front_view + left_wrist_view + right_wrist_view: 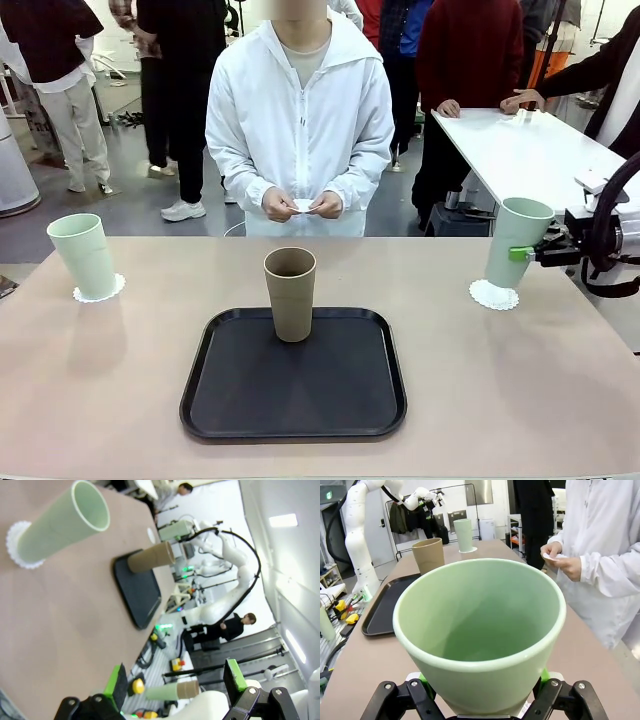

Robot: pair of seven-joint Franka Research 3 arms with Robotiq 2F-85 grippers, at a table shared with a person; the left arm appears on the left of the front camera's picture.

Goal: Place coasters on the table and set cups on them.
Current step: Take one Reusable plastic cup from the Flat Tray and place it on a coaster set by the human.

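Left mint cup (82, 255) stands on coaster (99, 292) near table (120, 400) left edge. Left gripper (176, 679) spread wide, empty. Brown cup (290, 293) upright on tray (340, 390), centre: judged light, rigid, smooth taper; grip mid-wall. Right mint cup (518, 243) clamped in right gripper (522, 254), on or just above right coaster (494, 294), near edge. Open room between.

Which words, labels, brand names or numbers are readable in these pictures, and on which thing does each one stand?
No text can be read.
Left mint cup, right mint cup, brown cup, left coaster, right coaster, black tray: no print shows on any.
Small green sign high on the far wall, right wrist view: too small to read.
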